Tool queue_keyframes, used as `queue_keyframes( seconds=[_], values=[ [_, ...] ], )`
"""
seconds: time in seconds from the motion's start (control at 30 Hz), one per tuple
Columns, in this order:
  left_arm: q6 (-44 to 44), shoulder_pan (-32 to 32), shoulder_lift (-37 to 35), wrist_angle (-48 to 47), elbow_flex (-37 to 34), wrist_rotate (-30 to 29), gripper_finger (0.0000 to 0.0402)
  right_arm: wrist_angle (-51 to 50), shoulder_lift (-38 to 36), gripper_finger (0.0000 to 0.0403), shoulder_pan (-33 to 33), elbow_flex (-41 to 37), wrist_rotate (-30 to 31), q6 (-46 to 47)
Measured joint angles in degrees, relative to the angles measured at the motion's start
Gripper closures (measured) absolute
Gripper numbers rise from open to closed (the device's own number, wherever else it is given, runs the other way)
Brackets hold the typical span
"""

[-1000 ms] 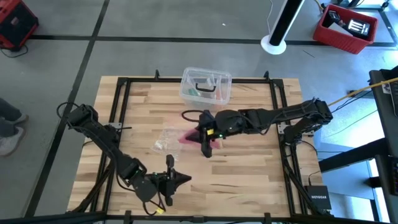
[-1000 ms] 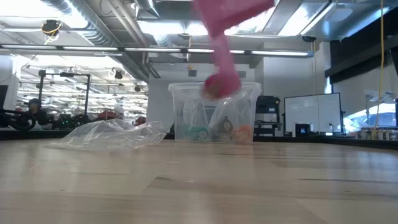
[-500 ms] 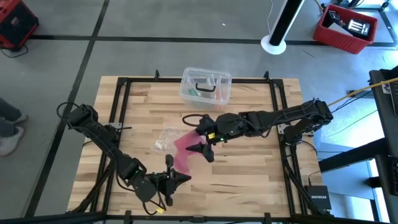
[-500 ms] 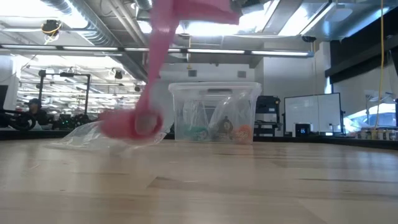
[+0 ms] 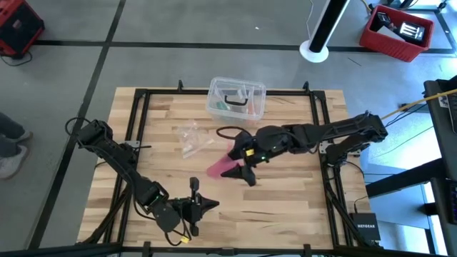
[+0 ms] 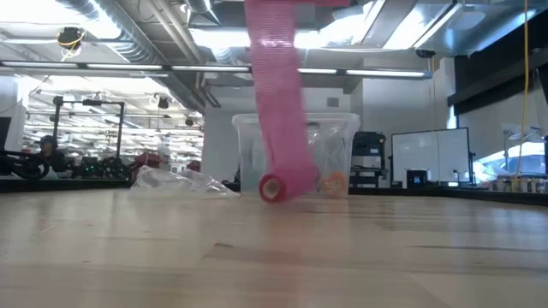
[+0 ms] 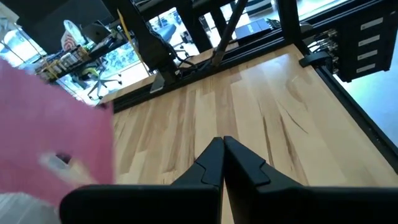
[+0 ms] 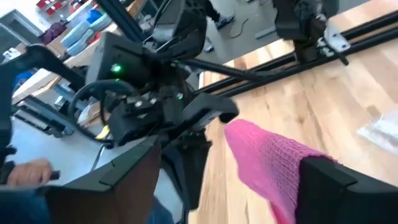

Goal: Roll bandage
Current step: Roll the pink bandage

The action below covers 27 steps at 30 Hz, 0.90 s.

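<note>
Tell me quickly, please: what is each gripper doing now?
Left gripper: shut, holding nothing, near the table's front edge.
Right gripper: holding the bandage lifted over the table's middle.

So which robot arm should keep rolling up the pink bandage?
The right arm. Its gripper already holds the bandage up, with the strip hanging down to its rolled end above the table. The left gripper waits at the table's near edge, fingers together, away from the bandage.

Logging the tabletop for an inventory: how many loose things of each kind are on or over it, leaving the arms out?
Pink bandage: 1
Clear plastic box: 1
Crumpled clear wrapper: 1
Total: 3
</note>
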Motion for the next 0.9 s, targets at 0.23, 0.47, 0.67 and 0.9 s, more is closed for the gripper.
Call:
queue_keyframes(
  seconds=[0.23,0.47,0.67,0.9],
  values=[
    [-0.31,0.00,0.02,0.03,0.02,0.00,0.0401,-5.66,-5.00,0.0107,0.94,0.00,-0.37,0.30],
    [-1.28,0.17,0.04,0.10,0.02,0.00,0.0401,-8.22,-5.33,0.0107,2.29,0.02,1.74,-1.13],
    [-5.43,1.17,0.04,-0.65,0.02,0.02,0.0400,-17.12,-3.73,0.0107,2.26,-0.06,6.61,-2.20],
    [-16.85,3.26,0.04,-8.59,0.03,1.01,0.0335,-34.87,-4.59,0.0107,6.52,0.00,11.51,1.73]
  ],
)
